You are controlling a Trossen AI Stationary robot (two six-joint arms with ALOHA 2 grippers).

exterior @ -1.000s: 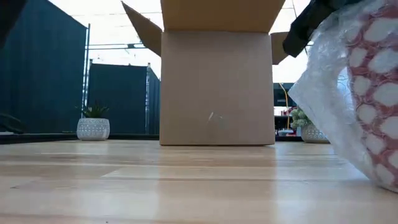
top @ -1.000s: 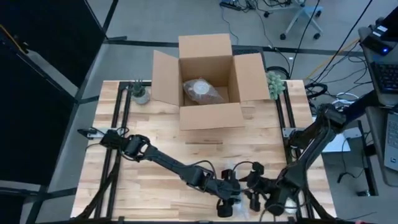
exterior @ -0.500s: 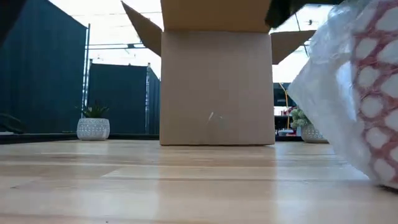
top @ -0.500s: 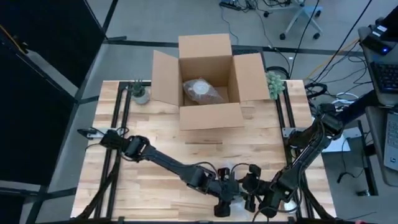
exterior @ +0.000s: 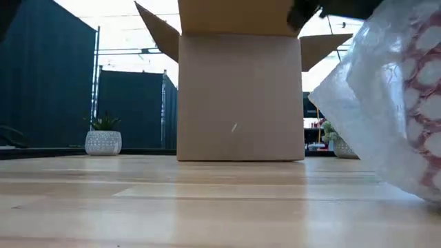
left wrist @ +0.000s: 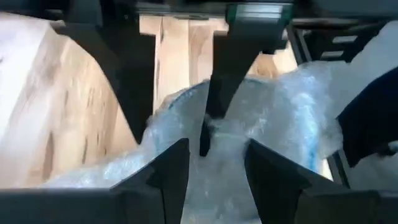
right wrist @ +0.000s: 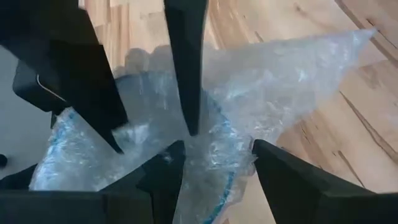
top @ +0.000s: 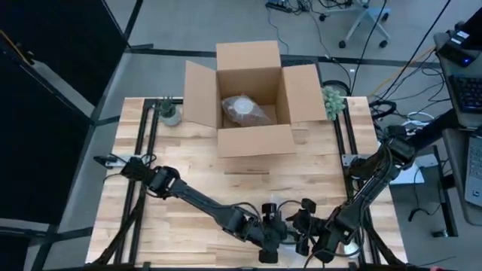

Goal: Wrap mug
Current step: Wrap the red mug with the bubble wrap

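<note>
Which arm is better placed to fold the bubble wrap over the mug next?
Probably the right. Both grippers meet at the table's near edge, but the right gripper has the loose flap of bubble wrap ahead of it; the left gripper pins the bundle.

clear bubble wrap (right wrist: 273, 81), brown cardboard box (top: 252, 94), pale wood table (top: 188, 165)

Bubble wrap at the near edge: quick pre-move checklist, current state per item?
1. Both grippers at the bubble wrap: ok; left gripper and right gripper meet at the near table edge.
2. Left grip on wrap: cannot tell.
3. Right grip on wrap: cannot tell.
4. Mug fully covered: cannot tell; red pattern shows through the wrap in the low view.
5. Cardboard box flaps open: ok; a wrapped bundle already lies inside.
</note>
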